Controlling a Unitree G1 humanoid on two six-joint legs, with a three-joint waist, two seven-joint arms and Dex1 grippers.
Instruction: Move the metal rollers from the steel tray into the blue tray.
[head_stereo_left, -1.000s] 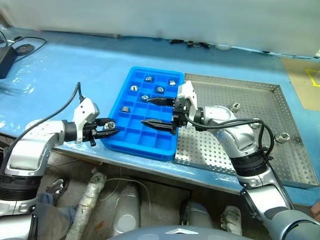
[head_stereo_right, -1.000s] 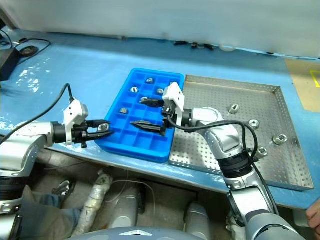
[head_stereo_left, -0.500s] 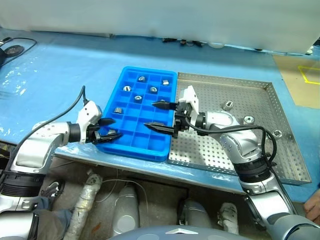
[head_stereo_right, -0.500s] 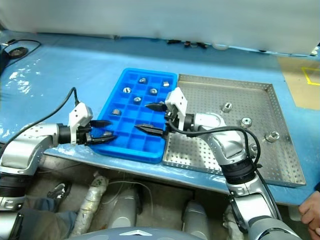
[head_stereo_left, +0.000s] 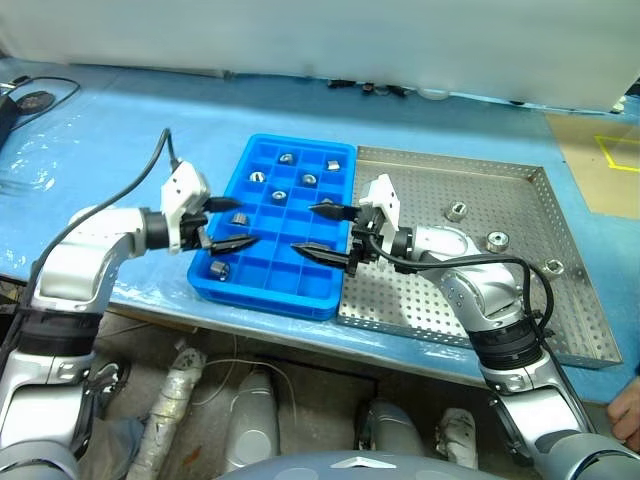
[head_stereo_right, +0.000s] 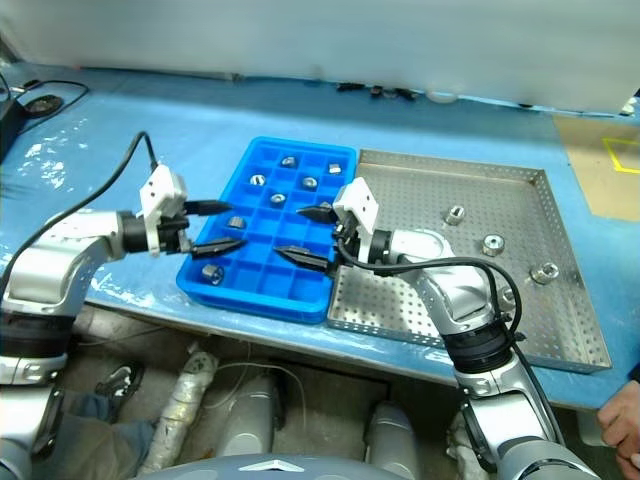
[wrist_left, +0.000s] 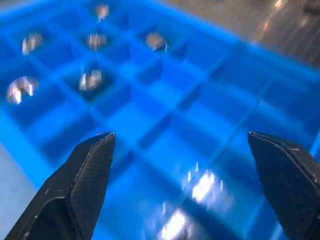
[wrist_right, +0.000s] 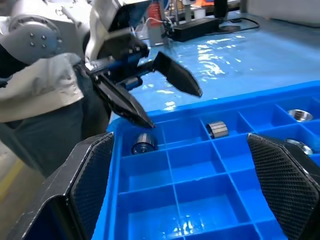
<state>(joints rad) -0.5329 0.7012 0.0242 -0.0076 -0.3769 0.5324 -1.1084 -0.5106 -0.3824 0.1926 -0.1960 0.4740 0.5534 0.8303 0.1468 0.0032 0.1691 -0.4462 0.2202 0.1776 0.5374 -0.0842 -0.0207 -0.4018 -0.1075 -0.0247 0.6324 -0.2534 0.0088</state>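
Observation:
The blue tray (head_stereo_left: 268, 262) lies left of the steel tray (head_stereo_left: 470, 290), edge to edge. Several metal rollers sit in the blue tray's compartments, one in the near left corner cell (head_stereo_left: 218, 270), one two cells beyond it (head_stereo_left: 238, 220). Four rollers lie on the steel tray's perforated floor (head_stereo_left: 457, 211) (head_stereo_left: 496, 241) (head_stereo_left: 553, 266). My left gripper (head_stereo_left: 232, 223) hovers open and empty over the blue tray's left side, above the corner roller (wrist_right: 142, 144). My right gripper (head_stereo_left: 308, 229) hangs open and empty over the blue tray's right half, pointing left.
Blue sheeting covers the table (head_stereo_left: 120, 150). A black cable and device (head_stereo_left: 30, 98) lie at the far left. Small dark items (head_stereo_left: 375, 88) sit along the back edge. The table's front edge runs just below both trays.
My left gripper opened, left a roller in the near left corner cell, then rose and moved over the tray. The right gripper stayed put. The camera shifted early on.

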